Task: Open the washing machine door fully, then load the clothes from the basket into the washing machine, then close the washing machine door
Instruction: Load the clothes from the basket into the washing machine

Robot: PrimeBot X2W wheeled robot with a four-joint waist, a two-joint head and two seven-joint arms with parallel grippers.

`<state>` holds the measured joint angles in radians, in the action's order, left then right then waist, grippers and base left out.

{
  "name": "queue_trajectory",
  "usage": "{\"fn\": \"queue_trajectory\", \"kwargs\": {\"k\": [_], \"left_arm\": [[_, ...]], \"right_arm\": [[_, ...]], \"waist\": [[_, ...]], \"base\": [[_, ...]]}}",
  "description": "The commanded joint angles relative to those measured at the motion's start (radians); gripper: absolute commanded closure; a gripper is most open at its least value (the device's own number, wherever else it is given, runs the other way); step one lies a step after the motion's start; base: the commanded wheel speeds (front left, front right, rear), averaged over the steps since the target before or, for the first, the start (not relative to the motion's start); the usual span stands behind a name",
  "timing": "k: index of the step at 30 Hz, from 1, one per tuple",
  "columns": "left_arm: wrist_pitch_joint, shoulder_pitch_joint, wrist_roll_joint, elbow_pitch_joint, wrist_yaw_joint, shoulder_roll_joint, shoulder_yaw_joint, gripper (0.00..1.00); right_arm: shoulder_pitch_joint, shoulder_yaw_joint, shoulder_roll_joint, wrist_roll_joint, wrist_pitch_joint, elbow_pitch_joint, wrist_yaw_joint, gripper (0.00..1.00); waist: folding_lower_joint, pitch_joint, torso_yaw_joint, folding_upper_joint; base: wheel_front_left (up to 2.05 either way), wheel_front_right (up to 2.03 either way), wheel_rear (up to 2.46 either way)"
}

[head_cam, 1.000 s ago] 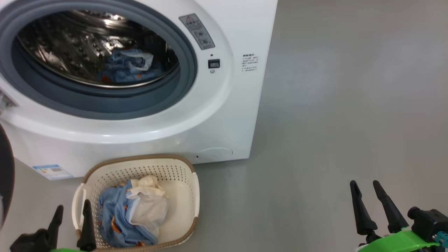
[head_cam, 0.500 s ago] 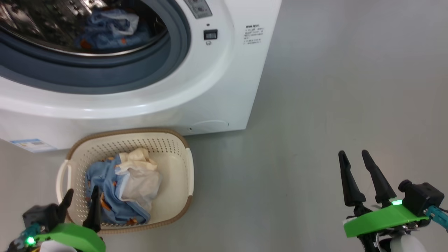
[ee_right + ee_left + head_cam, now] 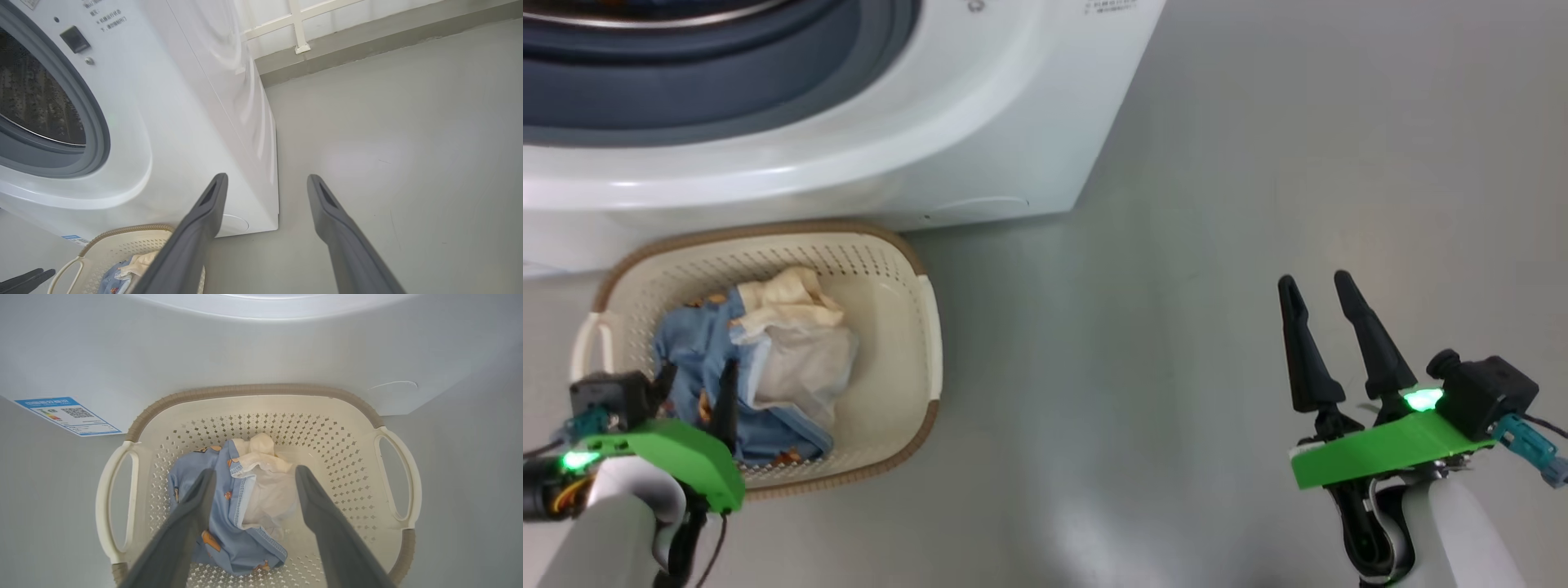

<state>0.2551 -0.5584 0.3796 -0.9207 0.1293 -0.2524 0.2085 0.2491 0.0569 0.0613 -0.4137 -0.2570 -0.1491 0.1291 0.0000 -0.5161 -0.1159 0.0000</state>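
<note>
The cream basket (image 3: 929,327) with a brown rim stands on the floor against the white washing machine (image 3: 980,98). In it lie the clothes (image 3: 768,367): a light blue printed garment and a cream-white piece. My left gripper (image 3: 699,367) hangs open over the basket's near left part. In the left wrist view its fingers straddle the clothes (image 3: 241,522) above them, inside the basket (image 3: 253,390). My right gripper (image 3: 1314,279) is open over bare floor, far right of the basket. The machine's drum opening (image 3: 36,102) is uncovered. The washing machine door is out of view.
Grey floor (image 3: 1176,204) spreads to the right of the machine. A blue label (image 3: 67,414) marks the machine's lower left corner. A wall base with a white rail (image 3: 298,28) runs behind the machine (image 3: 184,102).
The head view has tilted down, so the machine slid up and the drum mostly left the picture. My left gripper has come forward over the basket above the clothes. Both grippers stay open.
</note>
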Motion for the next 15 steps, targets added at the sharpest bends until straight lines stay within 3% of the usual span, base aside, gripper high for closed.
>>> {"fn": "queue_trajectory", "kwargs": {"k": [1,15], "left_arm": [[0.007,-0.031,0.011,-0.015,0.001,-0.052,-0.013,0.0],[-0.023,-0.256,0.099,-0.239,0.001,-0.136,0.155,0.0]], "right_arm": [[0.014,0.03,-0.006,0.015,-0.005,0.026,0.002,0.0],[0.085,0.069,-0.011,-0.009,-0.005,0.053,0.002,0.0]], "waist": [[0.0,-0.074,-0.029,0.0],[0.0,-0.233,-0.084,0.0]], "base": [[0.0,0.0,0.0],[0.0,0.0,0.0]]}}
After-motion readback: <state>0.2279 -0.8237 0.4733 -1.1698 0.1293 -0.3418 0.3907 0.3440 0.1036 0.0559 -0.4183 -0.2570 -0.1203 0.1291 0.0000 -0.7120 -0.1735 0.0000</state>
